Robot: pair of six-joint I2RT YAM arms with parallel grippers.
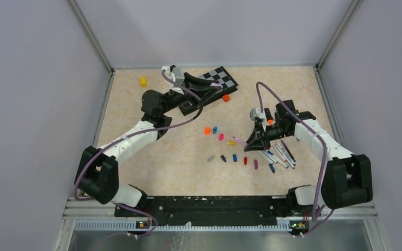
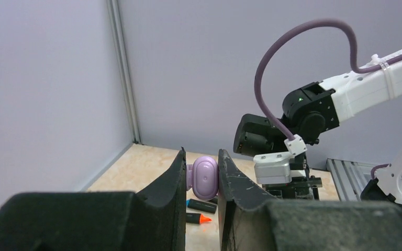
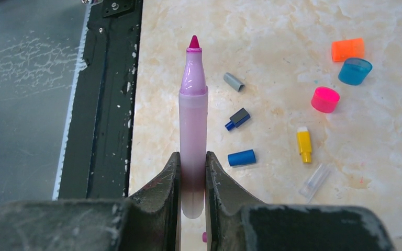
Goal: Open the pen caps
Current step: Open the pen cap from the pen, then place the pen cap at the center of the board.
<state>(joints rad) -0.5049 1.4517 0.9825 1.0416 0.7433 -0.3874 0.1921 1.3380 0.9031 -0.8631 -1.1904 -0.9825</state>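
Observation:
My left gripper [image 2: 201,175] is shut on a lilac pen cap [image 2: 205,178], held in the air; from above it hangs near the chessboard [image 1: 222,77]. My right gripper [image 3: 192,172] is shut on an uncapped pen [image 3: 193,115] with a pale pink barrel and magenta tip; in the top view this pen [image 1: 239,141] points left. Loose caps lie on the table: orange [image 3: 347,49], light blue [image 3: 355,71], pink [image 3: 325,99], yellow [image 3: 304,145], grey [image 3: 233,81] and blue [image 3: 241,157]. White-barrelled pens [image 1: 281,155] lie beside the right gripper [image 1: 251,143].
Two black highlighters [image 2: 201,205] lie on the table by the right arm, one with a bare orange tip. A yellow block [image 1: 143,81] sits at the back left, an orange block [image 1: 225,98] by the chessboard. Walls enclose three sides.

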